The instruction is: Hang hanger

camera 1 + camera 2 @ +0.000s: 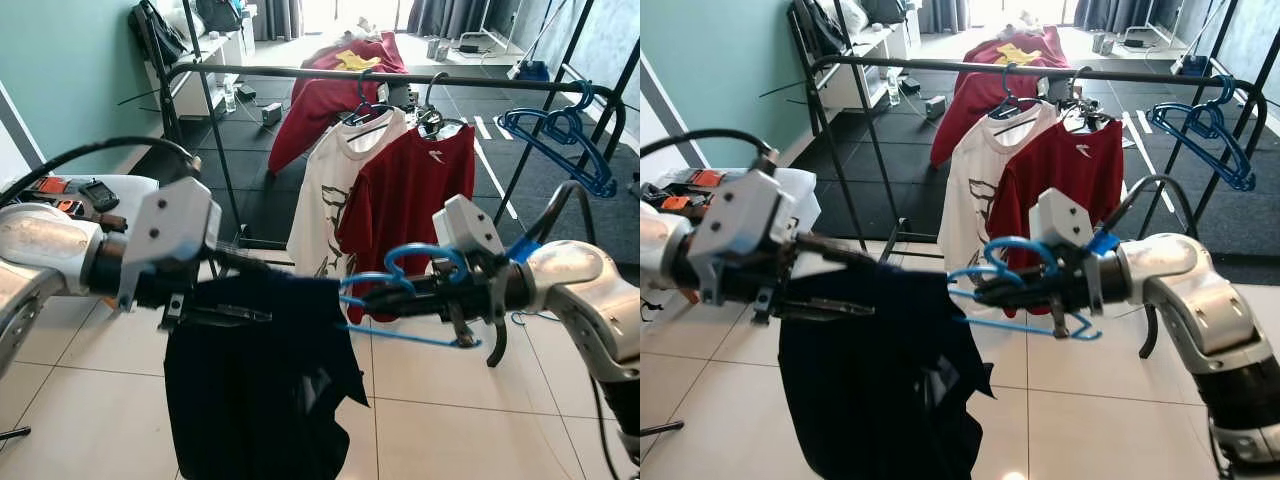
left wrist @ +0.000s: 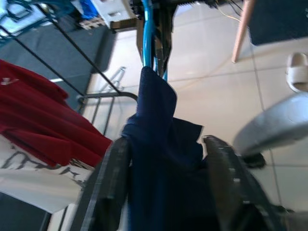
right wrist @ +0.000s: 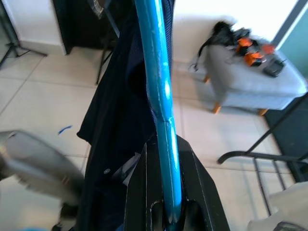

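Blue hanger point(image 3: 161, 96) clamped in right end effector point(image 1: 990, 292); left end effector point(image 2: 168, 192) open around dark shirt point(image 1: 255, 390)

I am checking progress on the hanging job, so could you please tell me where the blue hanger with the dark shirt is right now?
The blue hanger is held by the right gripper at centre, short of the clothes rail; the left gripper is open around its dark shirt.

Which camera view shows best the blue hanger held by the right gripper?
The right eye view: the blue hanger shows hook and bars whole. The left eye view shows it similarly; both wrist views show single bars.
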Motion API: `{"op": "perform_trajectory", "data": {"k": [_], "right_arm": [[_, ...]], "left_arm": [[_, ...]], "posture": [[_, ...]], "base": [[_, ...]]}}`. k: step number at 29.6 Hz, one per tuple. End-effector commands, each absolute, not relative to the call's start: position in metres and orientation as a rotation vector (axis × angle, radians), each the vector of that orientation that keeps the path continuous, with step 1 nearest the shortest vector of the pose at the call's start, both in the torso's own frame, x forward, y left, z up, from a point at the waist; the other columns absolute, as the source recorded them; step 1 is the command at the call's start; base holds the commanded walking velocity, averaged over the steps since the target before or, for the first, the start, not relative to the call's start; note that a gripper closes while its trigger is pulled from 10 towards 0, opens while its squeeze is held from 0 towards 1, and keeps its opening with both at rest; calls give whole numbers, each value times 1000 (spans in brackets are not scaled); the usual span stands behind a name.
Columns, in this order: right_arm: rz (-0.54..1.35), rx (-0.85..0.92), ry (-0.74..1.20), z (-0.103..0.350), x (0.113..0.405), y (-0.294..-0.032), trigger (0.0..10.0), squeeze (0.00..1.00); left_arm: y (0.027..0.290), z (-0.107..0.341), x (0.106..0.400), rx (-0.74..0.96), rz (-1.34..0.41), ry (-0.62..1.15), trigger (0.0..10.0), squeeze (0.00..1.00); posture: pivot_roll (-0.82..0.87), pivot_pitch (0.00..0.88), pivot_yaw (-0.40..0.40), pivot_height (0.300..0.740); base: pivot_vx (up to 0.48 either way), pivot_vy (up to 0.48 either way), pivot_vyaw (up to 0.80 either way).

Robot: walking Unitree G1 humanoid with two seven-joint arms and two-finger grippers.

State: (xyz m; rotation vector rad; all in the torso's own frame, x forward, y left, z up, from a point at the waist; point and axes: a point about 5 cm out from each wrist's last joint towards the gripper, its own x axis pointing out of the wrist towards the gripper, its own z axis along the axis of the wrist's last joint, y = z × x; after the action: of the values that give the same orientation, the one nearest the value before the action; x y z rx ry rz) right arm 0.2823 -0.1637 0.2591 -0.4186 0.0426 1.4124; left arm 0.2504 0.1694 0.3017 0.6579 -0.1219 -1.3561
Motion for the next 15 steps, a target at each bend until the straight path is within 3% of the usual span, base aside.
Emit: {"op": "perform_trajectory", "data": {"k": [1, 7, 8, 9, 10, 15], "right_arm": [[1385, -407, -45, 273, 283, -163, 0, 0], [1356, -383, -88, 279, 285, -164, 0, 0], [1343, -379, -103, 282, 285, -165, 0, 0], [1343, -379, -103, 282, 285, -165, 0, 0], [1333, -378, -114, 284, 285, -166, 0, 0], [1317, -386, -136, 292, 283, -173, 0, 0]], "left_arm": [[174, 315, 250, 626, -1322, -215, 10000, 1000], [182, 326, 252, 569, -1263, -280, 10000, 1000], [189, 331, 253, 543, -1213, -308, 10000, 271], [189, 331, 253, 543, -1213, -308, 10000, 271], [198, 335, 256, 519, -1150, -330, 10000, 0], [227, 333, 268, 433, -932, -357, 10000, 0]], "posture": [[-83, 34, 52, 740], [-81, 35, 54, 740], [-81, 36, 57, 740], [-81, 36, 57, 740], [-81, 37, 56, 740], [-81, 38, 54, 740]], "base": [[0, 0, 0], [0, 0, 0], [0, 0, 0], [0, 0, 0], [0, 0, 0], [0, 0, 0]]}}
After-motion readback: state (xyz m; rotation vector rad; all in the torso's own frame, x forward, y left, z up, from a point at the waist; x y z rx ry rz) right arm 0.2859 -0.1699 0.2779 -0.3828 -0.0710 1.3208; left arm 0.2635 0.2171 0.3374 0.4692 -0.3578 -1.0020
